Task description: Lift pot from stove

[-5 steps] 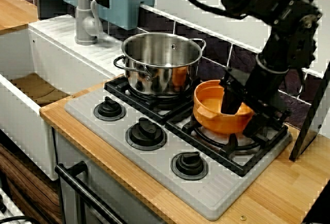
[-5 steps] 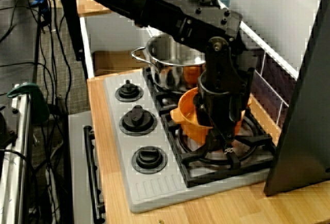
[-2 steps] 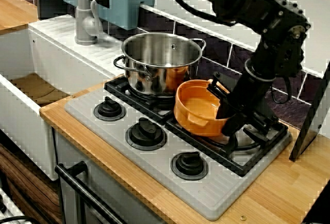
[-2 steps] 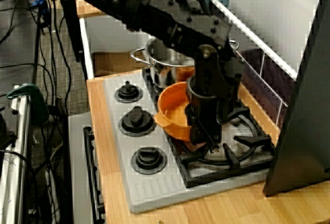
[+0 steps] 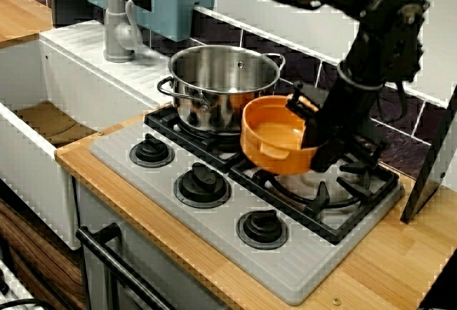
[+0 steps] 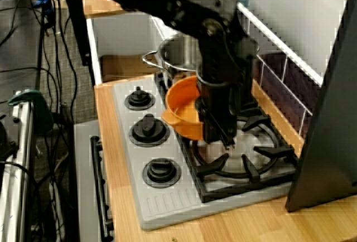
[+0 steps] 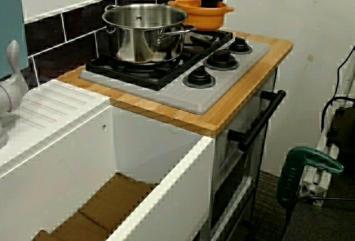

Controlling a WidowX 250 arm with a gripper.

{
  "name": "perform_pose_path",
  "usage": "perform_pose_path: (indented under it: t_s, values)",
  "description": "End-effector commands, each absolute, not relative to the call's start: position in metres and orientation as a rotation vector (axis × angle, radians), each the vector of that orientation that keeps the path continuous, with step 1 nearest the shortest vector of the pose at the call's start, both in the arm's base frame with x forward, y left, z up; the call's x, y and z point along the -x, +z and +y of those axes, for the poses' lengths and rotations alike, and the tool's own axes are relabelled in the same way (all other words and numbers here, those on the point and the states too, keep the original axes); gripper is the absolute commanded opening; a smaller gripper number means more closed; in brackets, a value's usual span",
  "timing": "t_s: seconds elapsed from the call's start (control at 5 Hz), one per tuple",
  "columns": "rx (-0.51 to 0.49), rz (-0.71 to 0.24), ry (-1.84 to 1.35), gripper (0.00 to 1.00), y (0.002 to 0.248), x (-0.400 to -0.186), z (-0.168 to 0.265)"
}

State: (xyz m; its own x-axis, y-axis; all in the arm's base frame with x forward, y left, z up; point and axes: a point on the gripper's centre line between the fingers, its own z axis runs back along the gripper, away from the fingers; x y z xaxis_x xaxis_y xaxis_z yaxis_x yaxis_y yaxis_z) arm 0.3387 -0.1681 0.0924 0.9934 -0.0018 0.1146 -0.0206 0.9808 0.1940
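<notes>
Wooden bench (image 5: 400, 253) carries the grey stove (image 5: 214, 217) with 3 knobs. Seen from the front corner, the black arm bends down from the upper right; its claw (image 5: 314, 135) is closed on the right rim of the orange pot (image 5: 277, 143), which hangs above the right burner, nearly level, opening upward. From the stove's end, the pot (image 6: 184, 114) shows 1 stubby handle pointing left. From the sink side, the pot (image 7: 201, 13) floats behind the steel pot (image 7: 145, 33).
</notes>
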Motion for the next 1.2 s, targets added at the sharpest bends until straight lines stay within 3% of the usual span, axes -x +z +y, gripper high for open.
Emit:
perform_pose_path:
  t_s: [0.0,1.0]
  values:
    - [-0.145,-0.243,0.031,0.00,0.157,-0.326,-0.171]
    - [-0.103,-0.311,0.109,0.00,0.230,-0.293,-0.152]
